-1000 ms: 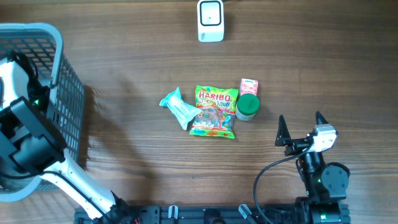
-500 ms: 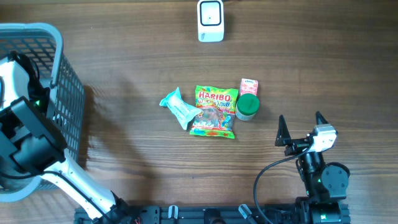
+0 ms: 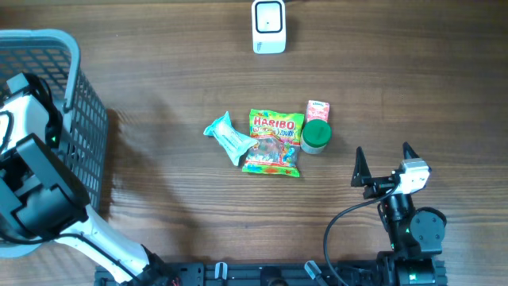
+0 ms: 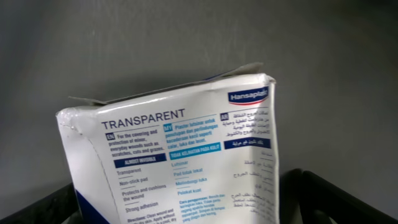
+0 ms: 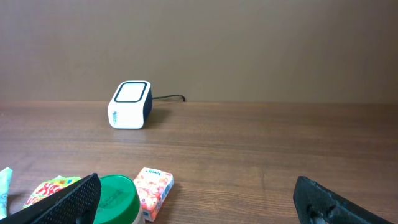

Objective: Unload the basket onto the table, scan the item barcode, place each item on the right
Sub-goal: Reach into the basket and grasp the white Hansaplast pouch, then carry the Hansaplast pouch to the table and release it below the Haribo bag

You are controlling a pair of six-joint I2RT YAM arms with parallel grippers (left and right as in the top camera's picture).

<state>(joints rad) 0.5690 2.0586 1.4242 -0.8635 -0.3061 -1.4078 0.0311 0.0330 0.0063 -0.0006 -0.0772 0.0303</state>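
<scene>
While the left gripper (image 4: 186,205) hung over the basket (image 3: 86,119) at the left edge of the overhead frame, its dark fingers showed only in the lower corners of the wrist view. They were spread wide, with a plaster box (image 4: 186,137) standing close to the lens between them. A sliver of gap on the box's right side suggested it was let go rather than pinched.

Low in the right of the overhead frame, the right gripper (image 3: 382,152) pointed toward the top edge, jaws fully spread and empty. The loose items lay up and to the left of it on the table (image 3: 175,95). Nearest was the green-lidded jar (image 3: 316,136), upright and round. The pink carton (image 3: 318,109) stood just beyond it. Left of the jar, the Haribo bag (image 3: 274,143) lay flat with its long axis running up and down the frame. A teal packet (image 3: 226,137) lay slanted from upper left to lower right against the bag's left edge.

Farthest off, the scanner (image 3: 268,26) sat at top centre, well apart from everything. By this layout, the right arm looked much the nearer for picking any of these and carrying it up the frame to the scanner.
</scene>
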